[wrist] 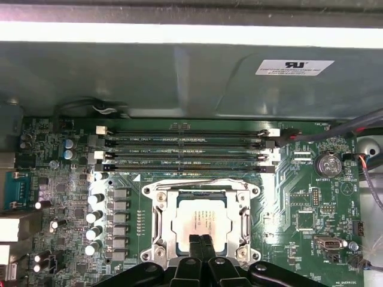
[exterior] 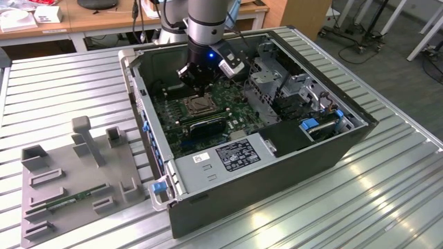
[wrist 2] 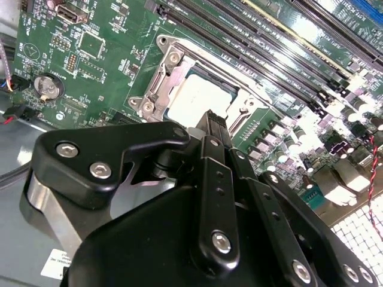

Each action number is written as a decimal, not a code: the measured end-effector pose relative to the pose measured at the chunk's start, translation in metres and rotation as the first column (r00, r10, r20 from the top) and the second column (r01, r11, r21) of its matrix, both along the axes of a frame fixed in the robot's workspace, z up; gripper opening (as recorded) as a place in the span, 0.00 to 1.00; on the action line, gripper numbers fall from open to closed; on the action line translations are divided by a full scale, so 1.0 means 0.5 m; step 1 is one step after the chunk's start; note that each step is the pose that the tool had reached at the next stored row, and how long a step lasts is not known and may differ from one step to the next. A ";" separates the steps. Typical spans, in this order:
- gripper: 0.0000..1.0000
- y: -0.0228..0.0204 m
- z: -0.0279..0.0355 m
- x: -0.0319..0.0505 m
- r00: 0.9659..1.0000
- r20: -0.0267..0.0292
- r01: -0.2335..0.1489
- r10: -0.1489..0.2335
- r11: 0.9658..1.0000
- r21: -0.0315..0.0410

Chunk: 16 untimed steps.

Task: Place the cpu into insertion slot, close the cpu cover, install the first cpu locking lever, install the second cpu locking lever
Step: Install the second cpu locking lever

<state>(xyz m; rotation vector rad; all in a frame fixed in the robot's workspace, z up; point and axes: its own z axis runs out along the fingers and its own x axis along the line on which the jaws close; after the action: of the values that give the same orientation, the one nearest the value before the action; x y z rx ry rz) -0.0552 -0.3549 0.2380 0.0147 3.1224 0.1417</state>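
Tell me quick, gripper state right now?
Gripper: shut, fingertips together with nothing held, over the cpu that sits in the insertion slot under the closed cpu cover.

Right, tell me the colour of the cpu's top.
Pale silvery-tan metal; the cpu shows best in the first wrist view.

No wording could be made out. A white sticker (wrist: 293, 67) sat on the case wall (wrist: 179, 78) in the first wrist view, a dark label (exterior: 235, 153) on the power supply (exterior: 207, 174), and tiny white lettering on the motherboard (wrist: 311, 197).
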 end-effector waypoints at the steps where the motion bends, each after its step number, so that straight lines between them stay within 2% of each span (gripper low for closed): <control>1: 0.11 0.0000 0.000 0.000 1.000 0.000 0.000 0.000 1.000 0.000; 16: 0.11 -0.0050 0.002 0.001 1.000 0.000 0.000 0.000 1.000 0.000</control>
<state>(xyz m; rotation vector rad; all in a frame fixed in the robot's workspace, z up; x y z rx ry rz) -0.0547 -0.3574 0.2391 0.0147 3.1225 0.1412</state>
